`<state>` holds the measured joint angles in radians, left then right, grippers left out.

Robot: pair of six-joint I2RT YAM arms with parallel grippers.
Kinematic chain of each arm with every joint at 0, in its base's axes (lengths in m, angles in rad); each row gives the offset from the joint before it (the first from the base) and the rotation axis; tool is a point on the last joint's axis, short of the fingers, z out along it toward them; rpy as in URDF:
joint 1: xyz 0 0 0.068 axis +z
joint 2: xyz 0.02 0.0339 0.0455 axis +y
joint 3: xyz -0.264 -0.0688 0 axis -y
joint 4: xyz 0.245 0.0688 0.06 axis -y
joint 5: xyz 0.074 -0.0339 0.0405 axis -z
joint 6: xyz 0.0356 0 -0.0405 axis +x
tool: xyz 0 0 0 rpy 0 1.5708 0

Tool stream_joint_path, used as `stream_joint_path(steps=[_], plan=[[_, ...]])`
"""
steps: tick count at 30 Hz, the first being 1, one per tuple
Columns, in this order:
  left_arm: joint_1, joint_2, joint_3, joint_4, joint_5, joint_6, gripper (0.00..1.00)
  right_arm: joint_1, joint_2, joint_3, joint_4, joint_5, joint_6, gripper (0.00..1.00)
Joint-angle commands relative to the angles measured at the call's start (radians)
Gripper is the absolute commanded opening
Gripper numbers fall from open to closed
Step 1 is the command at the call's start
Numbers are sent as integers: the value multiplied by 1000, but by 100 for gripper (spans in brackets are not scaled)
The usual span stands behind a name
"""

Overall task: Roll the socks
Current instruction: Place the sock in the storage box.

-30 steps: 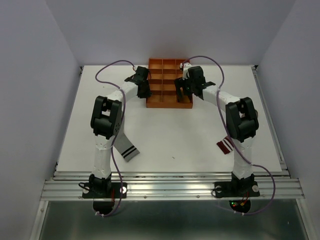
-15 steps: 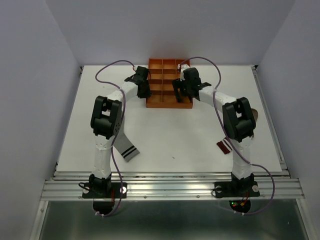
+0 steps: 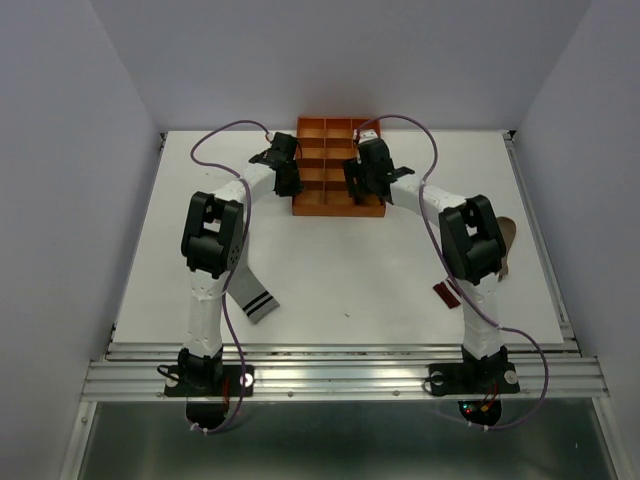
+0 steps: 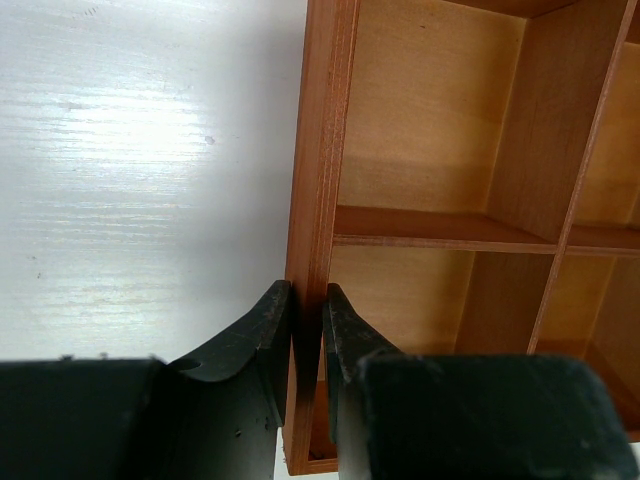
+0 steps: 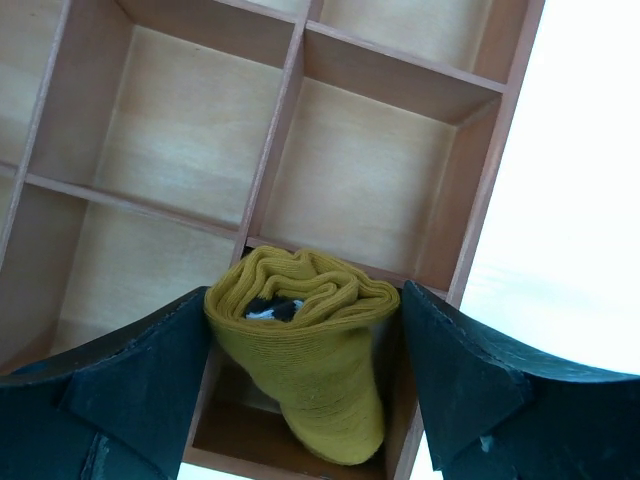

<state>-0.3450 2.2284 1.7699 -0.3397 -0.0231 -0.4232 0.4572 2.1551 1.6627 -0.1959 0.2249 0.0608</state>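
Currently in hand: stowing the first finished roll, with two socks not yet rolled.

1. Mustard yellow sock [image 5: 310, 390]: wound into a tight bundle and standing on end in what appears to be the near right corner compartment of the orange tray [image 3: 322, 207]. The tray sits at the far middle of the table [image 3: 350, 270].
2. Right gripper [image 5: 305, 300]: jaws stand wide, one on each flank of the roll, and seem to bear on both sides. Judged a broad hold on the roll, not a release.
3. Left gripper [image 4: 307, 315]: fingers pressed together on the tray's left wall, pinching it, apparently to steady the tray.
4. Grey sock [image 3: 250, 293]: flat and unrolled at the near left, beside the left arm, with its striped cuff toward the near edge.
5. Taupe-brown sock [image 3: 448, 293]: at the near right, largely hidden behind the right arm. The maroon-striped cuff shows on the arm's left and a brown patch on its right.

Next move, as judged: the right jaws close briefly on the roll, then spread to free it. They then lift straight up, clear of the dividers, so the bundle is neither dragged out nor loosened. The left fingers let go of the wall only after that. A flat sock follows, the taupe-brown one being closer to the right arm.
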Motion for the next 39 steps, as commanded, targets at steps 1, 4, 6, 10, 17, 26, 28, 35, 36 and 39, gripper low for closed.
stream_joint_path(steps=[1, 4, 6, 10, 17, 26, 28, 35, 36, 39], plan=[[38, 31, 0, -2, -40, -40, 0, 18, 26, 68, -5, 114, 10, 80], [40, 30, -3, -2, -41, -40, 0, 28, 22, 62, -10, 160, 33, 80], [38, 30, -3, -2, -43, -40, 0, 28, 9, 52, -10, 134, 36, 79], [40, 34, 8, -5, -41, -40, 0, 28, 9, 49, -22, 61, 62, 70], [40, 34, 10, -7, -41, -40, 0, 28, 40, 81, -53, 28, 93, 57], [40, 39, 3, -9, -52, -42, 0, 18, 26, 69, -53, 50, 109, 41], [40, 40, 5, -10, -54, -45, 0, 18, 20, 63, -53, 56, 116, 38], [40, 48, 6, -16, -60, -54, 0, -2, -4, 48, -46, 62, 111, 31], [40, 48, 6, -18, -61, -55, 0, -12, -9, 40, -43, 67, 109, 31], [41, 51, 6, -19, -64, -57, 0, -12, -32, 8, -30, 57, 94, 30]])
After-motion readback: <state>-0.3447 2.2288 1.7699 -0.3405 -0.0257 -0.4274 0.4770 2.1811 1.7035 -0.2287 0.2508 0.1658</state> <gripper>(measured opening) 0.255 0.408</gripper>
